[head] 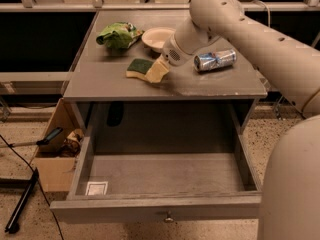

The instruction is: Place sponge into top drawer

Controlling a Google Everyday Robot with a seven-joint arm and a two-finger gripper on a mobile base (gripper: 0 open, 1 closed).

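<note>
My gripper [159,70] sits low on the tabletop [210,86], just in front of the bowl [156,36], and the sponge [139,66] lies right beside it on the side toward the snack bag [118,34]. It lies flat, green face up, also just in front of the bowl. Its long axis runs roughly across the table, so its near end points at me. Whether I am open, closed, or already gripping the sponge, I cannot tell from here. I judge that the coming move turns on this: a firm hold has to be certain before I lift. The top drawer [150,210] is pulled fully open, well below and forward of the bowl, so the sponge must go out past the table's front edge and then down. By my count there is one sponge, one bowl, one snack bag left of the bowl, one crushed can [215,60] right of the bowl, one open drawer with one white label [96,187] and one knob [168,216], and one arm, mine.
</note>
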